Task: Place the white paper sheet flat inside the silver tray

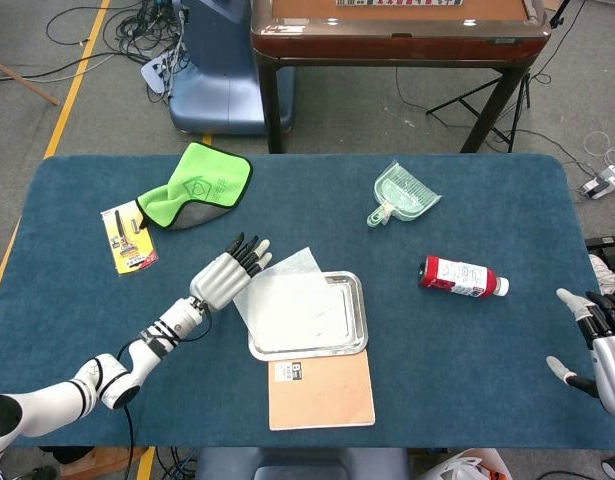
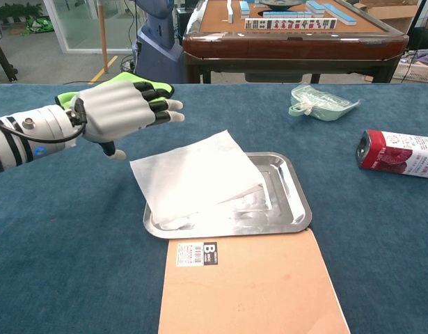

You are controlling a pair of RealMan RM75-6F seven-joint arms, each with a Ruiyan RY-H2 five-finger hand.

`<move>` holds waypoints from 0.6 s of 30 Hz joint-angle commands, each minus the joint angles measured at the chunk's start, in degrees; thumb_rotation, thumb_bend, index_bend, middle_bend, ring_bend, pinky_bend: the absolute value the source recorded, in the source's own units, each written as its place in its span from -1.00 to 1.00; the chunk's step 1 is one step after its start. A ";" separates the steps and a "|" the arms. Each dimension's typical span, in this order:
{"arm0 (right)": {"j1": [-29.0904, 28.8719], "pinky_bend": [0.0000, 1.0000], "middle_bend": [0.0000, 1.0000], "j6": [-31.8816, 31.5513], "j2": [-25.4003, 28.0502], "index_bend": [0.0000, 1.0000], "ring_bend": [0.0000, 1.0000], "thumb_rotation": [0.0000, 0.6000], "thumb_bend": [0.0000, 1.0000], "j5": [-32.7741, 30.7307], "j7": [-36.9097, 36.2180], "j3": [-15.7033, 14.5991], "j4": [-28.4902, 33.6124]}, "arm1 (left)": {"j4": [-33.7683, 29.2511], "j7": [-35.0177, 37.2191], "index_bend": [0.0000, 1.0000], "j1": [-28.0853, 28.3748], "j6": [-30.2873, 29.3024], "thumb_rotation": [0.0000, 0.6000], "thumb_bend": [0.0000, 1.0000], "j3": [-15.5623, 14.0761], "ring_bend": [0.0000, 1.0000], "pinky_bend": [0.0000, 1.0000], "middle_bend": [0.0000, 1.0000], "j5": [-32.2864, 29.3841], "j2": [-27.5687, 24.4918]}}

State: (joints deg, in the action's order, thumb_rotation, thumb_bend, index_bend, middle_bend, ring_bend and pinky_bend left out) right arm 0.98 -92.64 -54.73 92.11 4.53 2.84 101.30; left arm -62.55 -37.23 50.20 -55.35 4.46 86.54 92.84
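Observation:
The white paper sheet (image 1: 287, 300) (image 2: 191, 175) lies partly in the silver tray (image 1: 355, 315) (image 2: 294, 202); its far-left corner overhangs the tray's rim and sits raised. My left hand (image 1: 225, 273) (image 2: 118, 111) hovers left of the sheet, fingers spread, holding nothing and not touching the paper. My right hand (image 1: 599, 345) hovers above the table's right edge, open and empty; the chest view does not show it.
A brown board (image 1: 320, 390) (image 2: 252, 285) abuts the tray's near side. A green cloth (image 1: 195, 185), a yellow packet (image 1: 127, 238), a clear green scoop (image 1: 402, 195) (image 2: 319, 103) and a red bottle (image 1: 461, 277) (image 2: 398, 153) lie around on the blue table.

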 commanded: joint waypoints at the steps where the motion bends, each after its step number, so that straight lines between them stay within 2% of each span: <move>1: -0.08 -0.66 -0.50 0.12 -0.06 -0.65 -0.72 1.00 -0.78 -0.03 -0.05 0.02 -0.10 | -1.61 -1.56 -1.00 -1.16 -2.26 1.00 -0.75 0.29 -0.95 -0.81 -0.91 0.15 -1.50; 3: -0.18 -0.66 -0.50 0.25 -0.09 -0.65 -0.72 1.00 -0.78 -0.02 -0.06 0.04 -0.12 | -1.95 -0.77 -1.00 -1.60 -4.13 1.00 -0.75 0.09 -0.86 -0.81 -0.87 1.22 -2.10; 6: -0.37 -0.66 -0.50 0.48 -0.15 -0.65 -0.72 1.00 -0.78 0.02 -0.02 0.09 -0.11 | -3.72 3.27 -1.00 -2.23 -6.29 1.00 -0.75 0.53 -0.66 -0.72 -0.69 1.72 -3.13; 8: -0.45 -0.66 -0.50 0.63 -0.18 -0.65 -0.72 1.00 -0.78 -0.04 0.04 0.10 -0.08 | -5.57 6.91 -0.94 -2.26 -7.35 1.00 -0.75 0.81 -0.43 -0.50 -0.46 2.40 -4.08; 10: -0.52 -0.66 -0.50 0.83 -0.17 -0.66 -0.72 1.00 -0.78 -0.22 0.22 0.10 0.04 | -7.28 9.87 -0.83 -1.89 -7.08 1.00 -0.75 0.81 -0.13 -0.19 -0.12 2.94 -5.17; 12: -0.56 -0.66 -0.50 0.92 -0.15 -0.65 -0.72 1.00 -0.78 -0.30 0.38 0.12 0.15 | -8.92 11.64 -0.74 -1.53 -6.18 1.00 -0.74 1.05 0.24 0.20 0.28 2.57 -5.79; 15: -0.54 -0.66 -0.50 0.93 -0.13 -0.65 -0.72 1.00 -0.78 -0.40 0.51 0.12 0.27 | -11.29 14.83 -0.66 -0.59 -3.06 1.00 -0.72 1.06 0.76 0.68 0.75 1.51 -6.66; 18: -0.51 -0.66 -0.50 1.01 -0.09 -0.65 -0.72 1.00 -0.78 -0.64 0.55 0.11 0.30 | -13.92 16.31 -0.66 0.34 1.07 1.00 -0.62 1.19 0.96 0.93 0.96 -0.82 -7.62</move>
State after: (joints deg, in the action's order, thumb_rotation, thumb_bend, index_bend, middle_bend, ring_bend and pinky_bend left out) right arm 0.47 -91.65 -54.82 91.48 5.08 2.96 101.60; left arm -74.26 -22.37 49.65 -57.02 5.46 87.39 86.26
